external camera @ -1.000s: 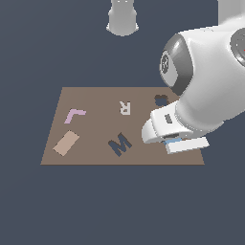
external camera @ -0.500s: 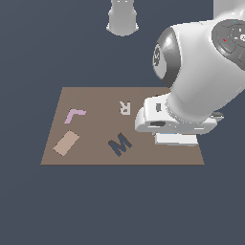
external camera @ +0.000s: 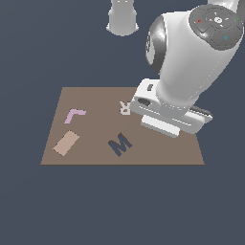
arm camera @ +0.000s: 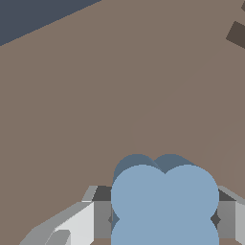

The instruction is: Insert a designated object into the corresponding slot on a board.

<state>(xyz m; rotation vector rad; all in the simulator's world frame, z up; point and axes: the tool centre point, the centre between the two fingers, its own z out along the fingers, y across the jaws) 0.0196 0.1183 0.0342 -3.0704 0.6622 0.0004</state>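
The gripper point(arm camera: 164, 217) holds the light blue, flat, four-lobed clover piece point(arm camera: 165, 201) between its grey fingers point(arm camera: 101, 217), above the flat brown rectangular board point(external camera: 95, 103). In the exterior view the arm hides the board's far right part, so the clover-shaped slot cannot be located. Judged status: pickup complete; alignment over the slot, lowering and release remain. The dark M letter point(external camera: 119, 143) lies near the front edge.

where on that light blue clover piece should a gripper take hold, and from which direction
Grip the blue clover piece across its middle, fingers in the notches between opposite lobes, coming straight down from above. It is flat and thin, so only its edges give purchase. The wrist view shows the gripper placed this way already, a finger on each side.
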